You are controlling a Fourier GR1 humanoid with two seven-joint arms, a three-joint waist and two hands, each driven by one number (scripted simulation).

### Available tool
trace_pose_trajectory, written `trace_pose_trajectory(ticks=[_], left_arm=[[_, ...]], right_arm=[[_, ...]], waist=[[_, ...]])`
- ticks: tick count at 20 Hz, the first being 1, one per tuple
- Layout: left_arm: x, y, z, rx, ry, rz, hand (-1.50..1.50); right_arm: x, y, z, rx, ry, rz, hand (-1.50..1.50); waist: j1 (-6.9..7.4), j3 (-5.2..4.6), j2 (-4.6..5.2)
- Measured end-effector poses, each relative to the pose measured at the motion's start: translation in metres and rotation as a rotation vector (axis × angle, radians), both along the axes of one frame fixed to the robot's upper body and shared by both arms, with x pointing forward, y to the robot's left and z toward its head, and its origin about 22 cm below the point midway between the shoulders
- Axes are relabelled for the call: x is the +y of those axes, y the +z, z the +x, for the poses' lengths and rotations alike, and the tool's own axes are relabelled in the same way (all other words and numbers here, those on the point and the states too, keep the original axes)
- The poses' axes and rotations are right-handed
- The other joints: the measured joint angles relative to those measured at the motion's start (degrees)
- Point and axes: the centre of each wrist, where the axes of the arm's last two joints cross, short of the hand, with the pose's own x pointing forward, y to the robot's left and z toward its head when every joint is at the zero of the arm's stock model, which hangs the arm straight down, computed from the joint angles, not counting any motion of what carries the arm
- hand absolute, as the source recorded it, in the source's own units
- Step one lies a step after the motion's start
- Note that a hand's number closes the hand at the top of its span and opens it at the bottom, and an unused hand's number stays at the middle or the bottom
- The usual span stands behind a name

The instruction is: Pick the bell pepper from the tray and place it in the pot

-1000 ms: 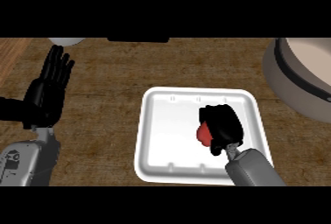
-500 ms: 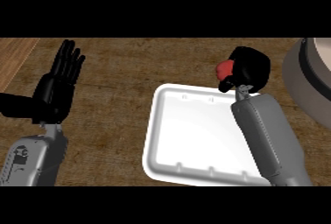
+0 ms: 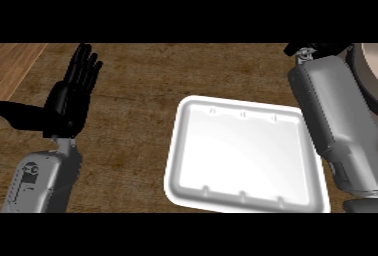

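The white tray (image 3: 244,155) lies on the wooden counter, right of centre, with nothing in it. The bell pepper shows nowhere in this view. My right forearm rises along the tray's right side, and only a black sliver of the right hand (image 3: 314,48) shows at the upper edge, beside the pot's pale rim (image 3: 371,70) at the far right. What that hand holds is hidden. My left hand (image 3: 66,107) rests open at the left, fingers up, well apart from the tray.
A lighter wooden strip (image 3: 18,65) runs along the far left of the brown counter top (image 3: 148,80). The grey right forearm (image 3: 332,115) overlaps the tray's right rim.
The right hand lifted the red bell pepper off the tray and carried it up and right toward the pot, passing out of view. The view shifted; the left hand stays raised.
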Motion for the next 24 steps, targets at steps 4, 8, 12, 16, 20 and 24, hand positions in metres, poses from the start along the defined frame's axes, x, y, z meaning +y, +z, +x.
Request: trace_pose_trajectory(ticks=[4,8,12,16,20,24], left_arm=[[0.001,-0.001,0.001,0.004,0.015,-0.008,0.0],[0.011,-0.002,0.0,0.014,0.041,-0.001,0.0],[0.012,-0.009,-0.003,0.023,0.063,0.002,0.0],[0.017,-0.011,-0.006,0.03,0.083,-0.004,0.0],[0.025,-0.017,-0.009,0.031,0.094,0.003,0.0],[0.03,-0.015,-0.009,0.033,0.102,0.001,0.0]], right_arm=[[-0.015,0.014,0.012,-0.059,-0.087,-0.068,1.5],[-0.03,0.022,0.021,-0.075,-0.15,-0.079,1.5],[-0.048,0.011,0.025,-0.04,-0.195,-0.06,1.5],[-0.078,0.0,0.024,-0.028,-0.237,-0.038,1.5],[-0.112,-0.015,0.017,-0.046,-0.265,-0.017,1.5],[-0.142,-0.025,0.009,-0.075,-0.274,0.015,1.5]], waist=[[-0.76,0.06,-0.35],[-2.2,0.11,-0.98],[-3.72,0.12,-1.53],[-4.87,0.16,-1.91],[-5.61,0.17,-2.13],[-6.01,0.18,-2.29]])
